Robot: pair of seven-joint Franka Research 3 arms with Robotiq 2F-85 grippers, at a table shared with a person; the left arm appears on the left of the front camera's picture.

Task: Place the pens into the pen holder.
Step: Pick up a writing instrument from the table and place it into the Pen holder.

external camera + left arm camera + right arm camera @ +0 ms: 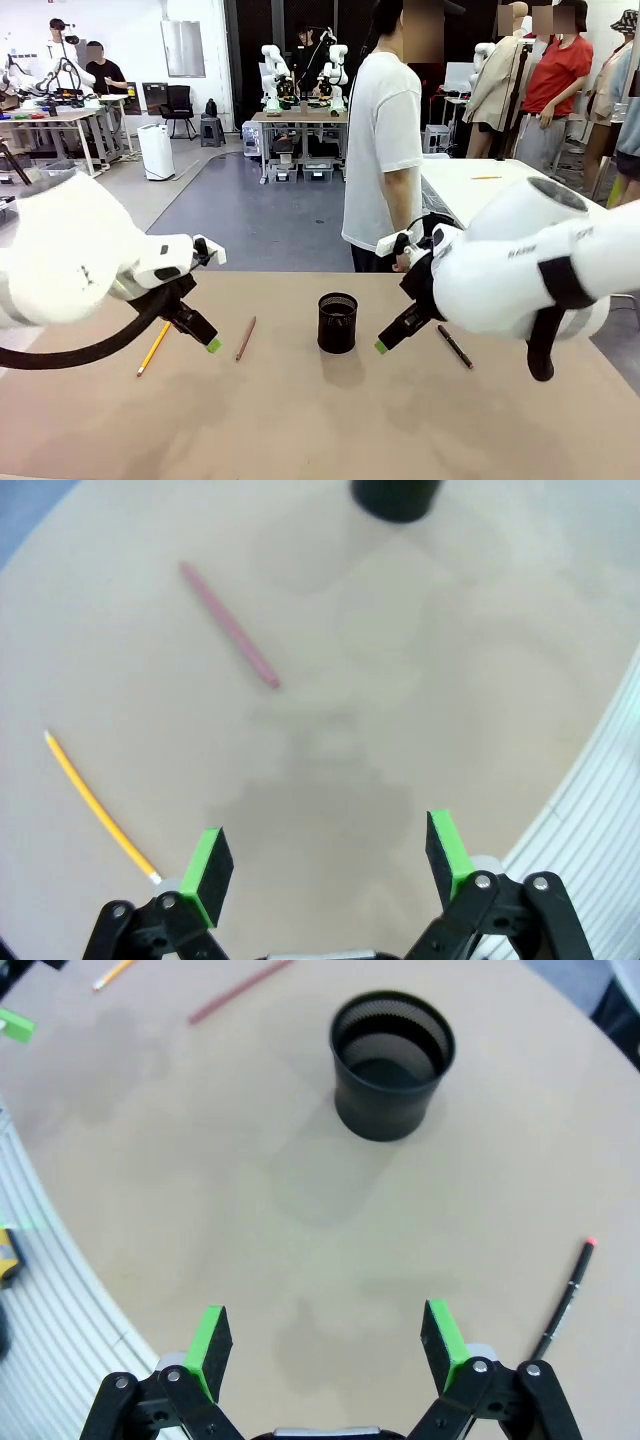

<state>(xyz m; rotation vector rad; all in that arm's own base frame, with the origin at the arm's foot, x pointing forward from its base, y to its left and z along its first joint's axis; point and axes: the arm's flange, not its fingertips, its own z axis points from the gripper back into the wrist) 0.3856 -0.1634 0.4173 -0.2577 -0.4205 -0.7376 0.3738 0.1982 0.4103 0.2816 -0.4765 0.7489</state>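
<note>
Your left end effector [328, 860] and right end effector [328, 1345] are wide open and hold nothing. The pen holder [385, 1110] is empty too, so go down and grab the yellow pen [100, 807].

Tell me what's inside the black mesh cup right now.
Nothing visible: the cup shows just its mesh wall and dark bottom. The yellow pen, brown pen and black pen lie on the table outside it. Its near inner wall is hidden behind the rim.
</note>
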